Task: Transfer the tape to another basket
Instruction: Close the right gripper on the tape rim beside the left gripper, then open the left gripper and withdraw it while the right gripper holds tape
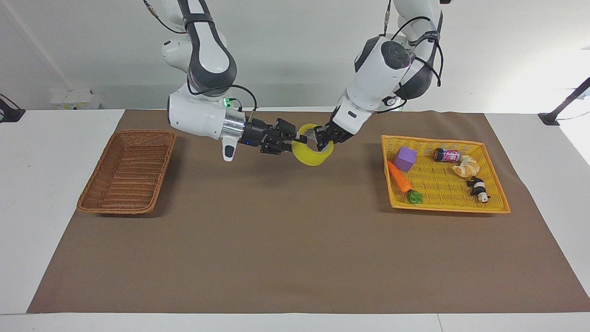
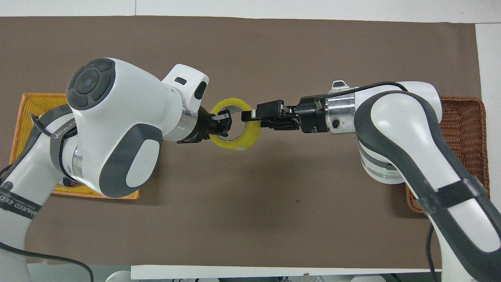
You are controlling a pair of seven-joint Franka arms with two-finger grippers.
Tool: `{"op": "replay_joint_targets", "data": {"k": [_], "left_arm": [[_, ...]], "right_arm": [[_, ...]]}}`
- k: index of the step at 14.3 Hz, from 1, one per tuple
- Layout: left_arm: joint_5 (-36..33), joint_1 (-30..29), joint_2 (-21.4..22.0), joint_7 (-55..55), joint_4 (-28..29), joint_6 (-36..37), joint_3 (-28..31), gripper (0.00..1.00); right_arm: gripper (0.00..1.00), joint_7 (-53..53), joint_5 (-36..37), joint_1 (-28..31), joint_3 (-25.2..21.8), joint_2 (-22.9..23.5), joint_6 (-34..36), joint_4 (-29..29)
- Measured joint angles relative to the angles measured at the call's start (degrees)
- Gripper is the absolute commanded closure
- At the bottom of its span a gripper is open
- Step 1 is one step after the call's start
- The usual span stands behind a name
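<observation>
Beneath my left claw (image 1: 318, 140) and my right claw (image 1: 298, 136), which meet in the air, lies a brown mat (image 1: 295, 240) that covers most of a white surface (image 1: 32, 184). Its bare white edges show well out from both claws, toward either arm's end. At my own edge of it rises a plain pale wall (image 1: 286, 55). Against that, toward my right arm's end, sits a small white box (image 1: 73, 99). A black bracket (image 1: 551, 119) stands at my left arm's end and a second black bracket (image 1: 11, 115) at my right arm's. Bright light washes out the wall toward my left arm's end.
</observation>
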State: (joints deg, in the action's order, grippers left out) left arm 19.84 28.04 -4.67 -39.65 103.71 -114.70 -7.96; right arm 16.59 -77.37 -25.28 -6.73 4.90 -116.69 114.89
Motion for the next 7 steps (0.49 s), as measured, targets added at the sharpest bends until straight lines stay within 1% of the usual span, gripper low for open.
{"op": "replay_joint_targets", "data": {"k": [2,3,4,5,7], "left_arm": [[0.0,0.0,0.0,0.0,0.0,0.0,0.0,1.00],[0.0,0.0,0.0,0.0,0.0,0.0,0.0,0.84],[0.0,0.0,0.0,0.0,0.0,0.0,0.0,0.40],[0.0,0.0,0.0,-0.3,-0.1,0.0,0.0,0.01],[-0.1,0.0,0.0,-1.9,-1.1,-0.1,0.1,0.00]], "right_arm": [[1.00,0.0,0.0,0.1,0.0,0.0,0.1,0.0],[1.00,0.1,0.0,0.1,0.0,0.0,0.2,0.0],[1.00,0.1,0.0,0.1,0.0,0.0,0.2,0.0],[1.00,0.1,0.0,0.1,0.0,0.0,0.3,0.0],[1.00,0.1,0.0,0.2,0.0,0.0,0.8,0.0]]}}
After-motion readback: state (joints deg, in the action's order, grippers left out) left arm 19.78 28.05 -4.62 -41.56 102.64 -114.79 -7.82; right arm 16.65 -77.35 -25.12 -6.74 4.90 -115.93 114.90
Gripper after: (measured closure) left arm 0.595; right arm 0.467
